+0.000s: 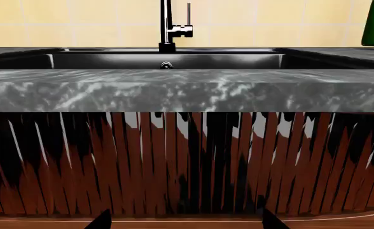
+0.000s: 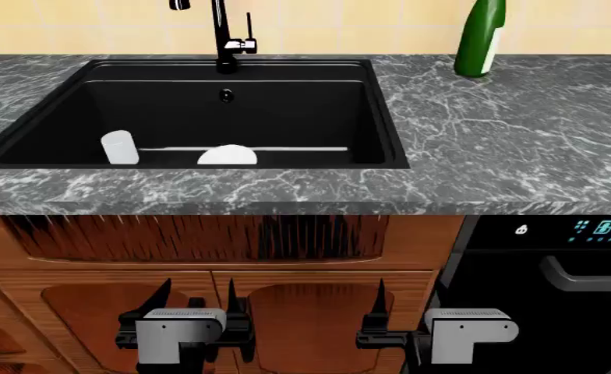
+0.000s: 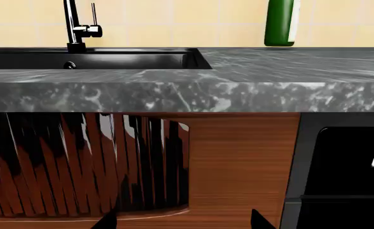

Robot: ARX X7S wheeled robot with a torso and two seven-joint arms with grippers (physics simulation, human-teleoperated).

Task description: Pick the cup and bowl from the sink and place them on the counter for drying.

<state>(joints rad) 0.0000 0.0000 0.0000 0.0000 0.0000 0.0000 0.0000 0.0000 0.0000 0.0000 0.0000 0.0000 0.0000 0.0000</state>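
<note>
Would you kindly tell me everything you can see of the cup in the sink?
The cup is a small, plain white tumbler with no handle, smooth and matte, slightly tapered. It stands in the black sink at the front left, leaning a little, its base hidden behind the front rim. The white bowl lies apart from it, to its right. No claw is near it; both hang low by the cabinet. Neither wrist view shows it.
</note>
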